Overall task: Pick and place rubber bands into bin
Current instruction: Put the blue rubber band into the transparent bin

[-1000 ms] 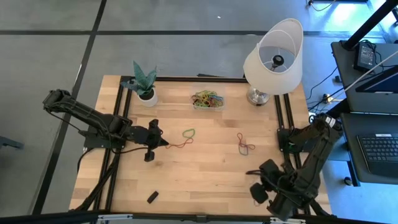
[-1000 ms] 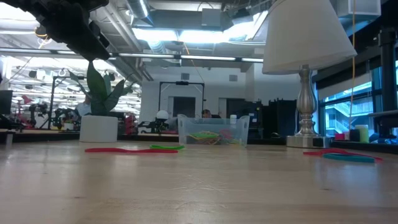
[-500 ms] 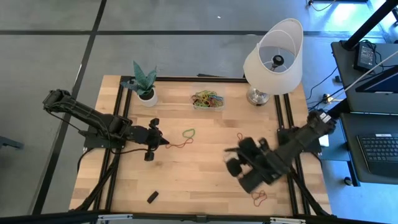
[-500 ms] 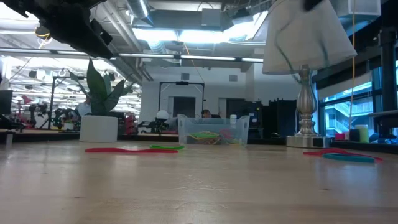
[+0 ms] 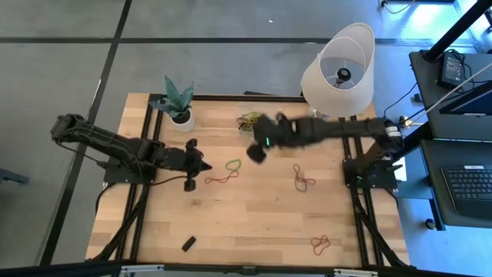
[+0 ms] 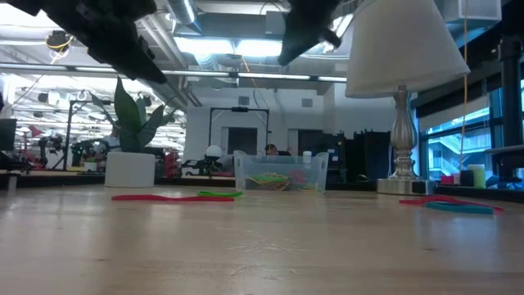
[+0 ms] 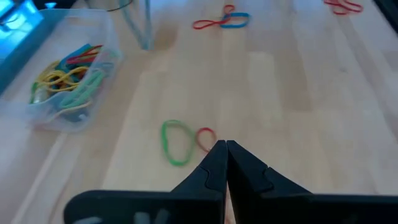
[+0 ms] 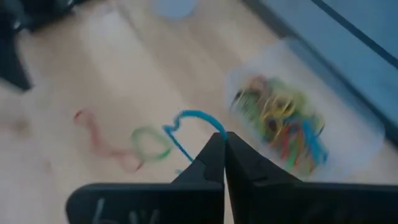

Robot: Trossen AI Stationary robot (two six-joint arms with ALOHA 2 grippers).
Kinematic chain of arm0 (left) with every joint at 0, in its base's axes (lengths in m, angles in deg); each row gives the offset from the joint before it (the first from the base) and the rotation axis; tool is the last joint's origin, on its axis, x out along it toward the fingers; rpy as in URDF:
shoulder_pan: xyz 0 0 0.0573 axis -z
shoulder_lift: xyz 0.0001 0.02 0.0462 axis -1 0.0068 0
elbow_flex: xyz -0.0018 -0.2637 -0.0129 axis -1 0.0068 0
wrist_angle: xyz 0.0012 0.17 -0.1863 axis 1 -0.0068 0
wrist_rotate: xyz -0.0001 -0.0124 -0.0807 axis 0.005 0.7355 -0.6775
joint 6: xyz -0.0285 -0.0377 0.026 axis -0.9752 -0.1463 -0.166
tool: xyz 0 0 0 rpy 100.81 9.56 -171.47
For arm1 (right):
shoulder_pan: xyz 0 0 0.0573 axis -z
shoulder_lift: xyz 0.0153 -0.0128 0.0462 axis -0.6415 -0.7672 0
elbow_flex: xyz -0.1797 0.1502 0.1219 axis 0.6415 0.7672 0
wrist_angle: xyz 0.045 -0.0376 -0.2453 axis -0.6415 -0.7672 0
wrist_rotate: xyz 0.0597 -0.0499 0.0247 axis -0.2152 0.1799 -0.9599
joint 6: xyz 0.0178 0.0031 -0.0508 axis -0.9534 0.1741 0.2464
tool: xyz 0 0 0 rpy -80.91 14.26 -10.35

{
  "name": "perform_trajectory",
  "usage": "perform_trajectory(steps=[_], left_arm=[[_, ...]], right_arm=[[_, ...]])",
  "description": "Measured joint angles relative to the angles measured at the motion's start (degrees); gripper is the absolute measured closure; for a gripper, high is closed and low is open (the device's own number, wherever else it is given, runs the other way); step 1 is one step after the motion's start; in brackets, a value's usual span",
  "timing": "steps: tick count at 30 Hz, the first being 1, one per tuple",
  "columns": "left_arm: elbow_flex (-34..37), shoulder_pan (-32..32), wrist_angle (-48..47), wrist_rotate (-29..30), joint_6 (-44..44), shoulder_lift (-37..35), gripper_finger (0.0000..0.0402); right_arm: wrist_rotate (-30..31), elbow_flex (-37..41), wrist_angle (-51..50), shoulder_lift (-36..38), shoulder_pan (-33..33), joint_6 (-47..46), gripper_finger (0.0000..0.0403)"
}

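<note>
Carriage of a thin blue elastic band toward the small clear plastic bin appears to be the step in hand; the band is pinched between the closed fingers of the right gripper, which hangs in the air just in front of the bin near the far edge of the wooden surface; for a clean drop the fingertips should be brought squarely over the bin's open top before they part, since the dangling loop trails to one side and could catch the low wall or fall outside; the held band is stretched into a narrow loop, its long axis running out from the fingertips and away from the bin toward the green loop and red loop lying on the wood; the left gripper hovers with its fingers pressed together and empty, just short of that same green and red pair; further bands lie well apart, a red-and-dark pair and a red one nearer the front; the bin already holds a tangle of coloured bands.
</note>
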Motion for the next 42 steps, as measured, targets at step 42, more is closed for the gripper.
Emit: perform_trajectory(steps=[42], left_arm=[[0.0, -15.4, 0.1, 2.1, -6.4, 0.0, 0.0398]], right_arm=[[-23.2, -2.5, 6.5, -19.1, 26.9, 23.0, 0.0321]])
